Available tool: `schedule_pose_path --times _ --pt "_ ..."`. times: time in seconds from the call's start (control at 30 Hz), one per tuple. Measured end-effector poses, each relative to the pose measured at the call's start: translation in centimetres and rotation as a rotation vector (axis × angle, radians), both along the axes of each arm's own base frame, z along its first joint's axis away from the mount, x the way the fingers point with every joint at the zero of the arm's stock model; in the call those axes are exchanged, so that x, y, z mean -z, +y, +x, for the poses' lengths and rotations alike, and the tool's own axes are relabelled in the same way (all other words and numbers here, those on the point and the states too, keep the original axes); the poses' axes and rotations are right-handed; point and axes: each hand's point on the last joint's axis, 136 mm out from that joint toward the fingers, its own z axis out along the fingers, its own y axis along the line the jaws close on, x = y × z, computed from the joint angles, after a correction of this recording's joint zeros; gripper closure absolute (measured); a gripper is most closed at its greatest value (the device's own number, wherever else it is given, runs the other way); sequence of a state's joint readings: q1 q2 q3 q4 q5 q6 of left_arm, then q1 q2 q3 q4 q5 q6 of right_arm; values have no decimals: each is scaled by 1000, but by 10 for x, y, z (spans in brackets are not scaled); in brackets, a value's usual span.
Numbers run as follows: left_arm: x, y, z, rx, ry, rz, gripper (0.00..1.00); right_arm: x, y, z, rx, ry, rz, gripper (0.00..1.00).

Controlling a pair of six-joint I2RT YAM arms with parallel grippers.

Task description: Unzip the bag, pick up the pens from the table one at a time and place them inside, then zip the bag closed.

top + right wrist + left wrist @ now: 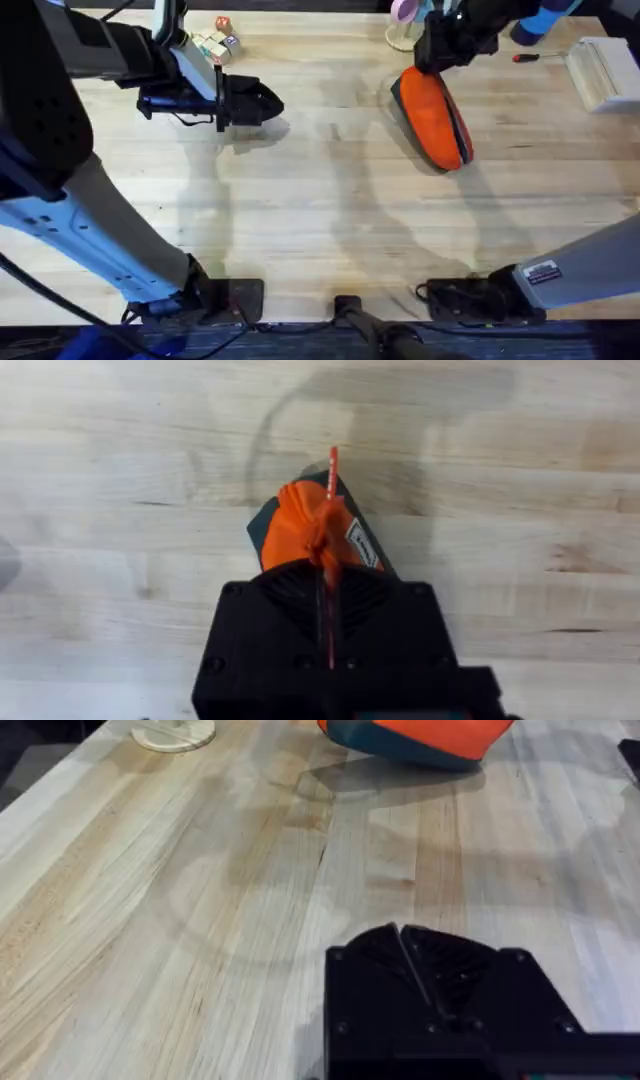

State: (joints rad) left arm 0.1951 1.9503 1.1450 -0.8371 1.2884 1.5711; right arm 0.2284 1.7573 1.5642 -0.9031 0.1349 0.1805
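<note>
Surroundings: small coloured wooden blocks (pixel 217 42) are seen near the far edge of the light plank-wood surface (pixel 330 210), toward its far-left corner. A pink object on a pale round base (pixel 403 28) is seen at the far edge, just beyond the bag's far end; the round base (pixel 174 733) also shows in the left wrist view. A red-handled screwdriver (pixel 530 57) lies toward the far-right corner, with a pale box-like block (pixel 603 72) beside it at the right edge. Nothing is seen lying on the bare stretch between the two end effectors.

Task item: the elongated soft orange fabric pouch with dark navy underside (pixel 434 117) is located right of centre in the far half of the surface. Its long axis runs diagonally, far end angled toward the left, near end toward the right edge. The far end is held up at the right end effector (pixel 437 62); the near end rests on the surface. In the left wrist view the pouch (pixel 415 738) is seen well apart across the wood.

Right end effector (pixel 327 575): black fingers pressed together on a thin orange tab of the pouch (pixel 312 528), with bunched fabric just beyond the fingertips.

Left end effector (pixel 272 102): positioned over the far-left part of the surface, pointing toward the pouch, nothing held. Left wrist view (pixel 402 933): fingertips meet, pressed together.
</note>
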Motion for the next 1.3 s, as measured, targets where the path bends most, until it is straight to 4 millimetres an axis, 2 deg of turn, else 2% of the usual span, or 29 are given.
schedule_pose_path --times 0.1,0.3,0.57,0.7,0.8,0.83,0.87,1.0,1.03,1.1,1.3 --pt "0 0 0 0 0 1 959 0 6 -1 -36 0 -9 971" --pt "0 0 0 0 0 2 959 0 50 -13 -183 -1 -27 971" --pt "0 0 0 0 0 2 959 0 124 -44 -454 7 5 971" --pt "0 0 0 0 0 2 961 -1 152 -55 -536 -7 18 971" --pt "0 0 0 0 0 2 961 -4 165 -57 -567 -29 30 970" --pt "0 0 0 0 0 2 961 -5 169 -58 -573 -37 35 898" --pt "0 0 0 0 0 2 961 -6 171 -57 -578 -44 39 770" --pt "0 0 0 0 0 2 961 -18 172 -60 -585 -72 51 172" --pt "0 0 0 0 0 2 961 -22 172 -60 -587 -80 53 50" --pt "0 0 0 0 0 2 961 -30 172 -60 -587 -100 60 5" --pt "0 0 0 0 0 2 961 -28 169 -64 -586 -80 52 6"
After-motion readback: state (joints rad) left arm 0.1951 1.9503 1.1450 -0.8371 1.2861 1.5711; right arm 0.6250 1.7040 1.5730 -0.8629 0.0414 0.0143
